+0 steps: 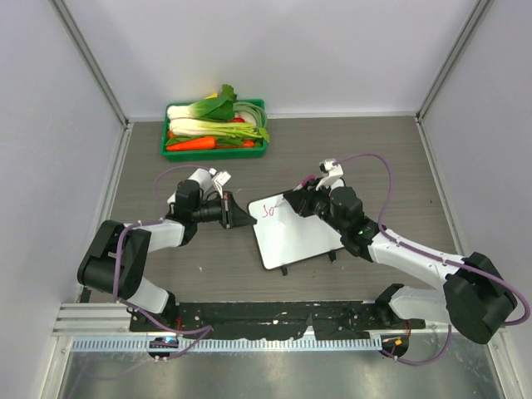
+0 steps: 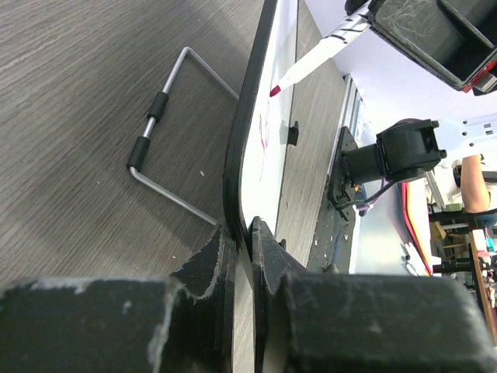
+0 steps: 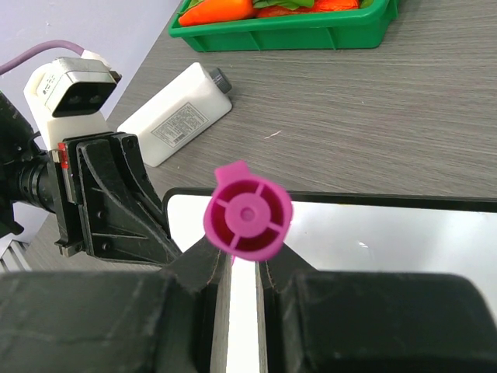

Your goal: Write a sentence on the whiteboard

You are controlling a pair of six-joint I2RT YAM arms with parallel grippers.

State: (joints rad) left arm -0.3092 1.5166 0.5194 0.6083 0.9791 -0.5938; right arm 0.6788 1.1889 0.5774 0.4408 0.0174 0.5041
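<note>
The whiteboard [image 1: 298,235] lies tilted at mid-table, propped on a wire stand [image 2: 167,148]. My left gripper [image 1: 241,214] is shut on its left edge, the dark rim [image 2: 237,167] pinched between the fingers. My right gripper [image 1: 296,204] is shut on a pink-capped marker [image 3: 247,214] above the board's upper left corner. The marker's tip [image 2: 273,91] touches the white surface [image 3: 373,233]. The sentence [image 1: 268,211] is only a few pink strokes near that corner, also showing as pink marks [image 2: 262,128] in the left wrist view.
A green tray [image 1: 214,152] of vegetables stands at the back left. A white bottle [image 3: 175,116] lies on the table beside the left wrist. Walls close in the table on three sides, and a metal rail [image 1: 249,341] runs along the near edge.
</note>
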